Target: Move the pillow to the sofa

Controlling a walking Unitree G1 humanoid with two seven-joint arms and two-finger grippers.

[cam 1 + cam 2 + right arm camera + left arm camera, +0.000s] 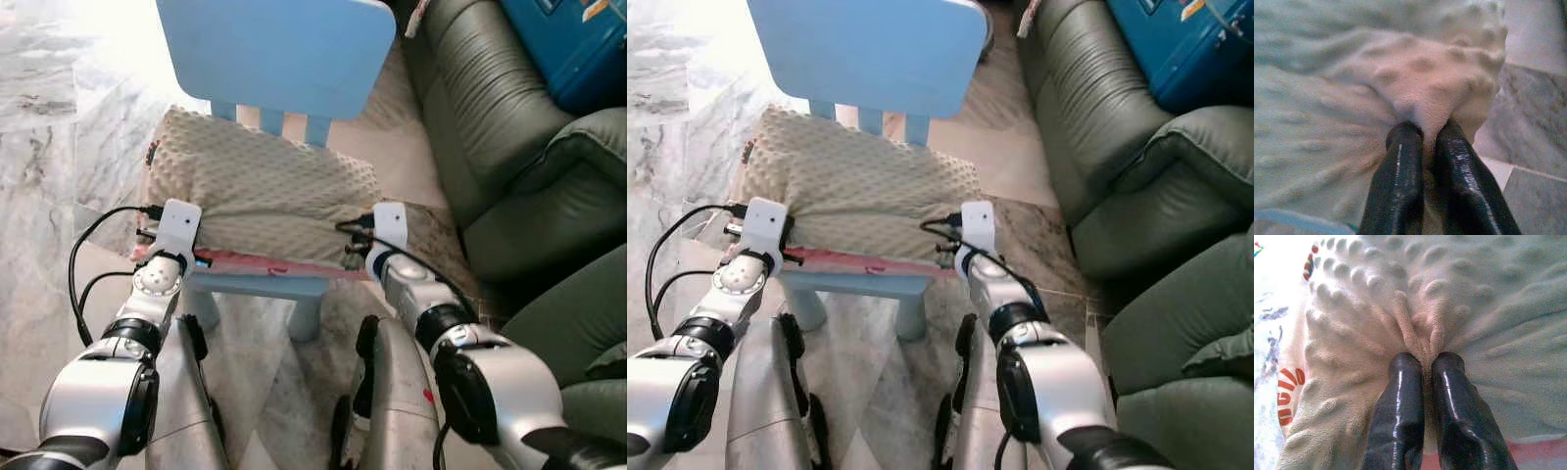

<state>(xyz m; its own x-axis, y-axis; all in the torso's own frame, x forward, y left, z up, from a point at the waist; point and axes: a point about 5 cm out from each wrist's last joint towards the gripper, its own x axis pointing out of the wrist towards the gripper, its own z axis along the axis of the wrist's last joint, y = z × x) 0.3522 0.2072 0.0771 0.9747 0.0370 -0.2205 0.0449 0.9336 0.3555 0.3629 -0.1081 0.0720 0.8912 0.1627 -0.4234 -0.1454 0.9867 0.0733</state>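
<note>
A cream, bumpy-textured pillow (pixel 260 186) lies on the seat of a small light-blue chair (pixel 279 44). My left gripper (pixel 1425 363) is shut on a fold of the pillow's near left edge. My right gripper (pixel 1429 128) pinches a bulge of fabric at the pillow's near right corner. In the left eye view both wrists (pixel 176 230) (pixel 387 230) sit at the pillow's front edge, on either side. The dark green leather sofa (pixel 500 137) stands to the right of the chair.
The floor (pixel 59 127) is pale marble, brightly lit at the upper left. A blue box (pixel 573 44) rests on the sofa at the upper right. A red strip (pixel 274 264) runs along the chair seat's front under the pillow. My legs (pixel 294 401) stand just before the chair.
</note>
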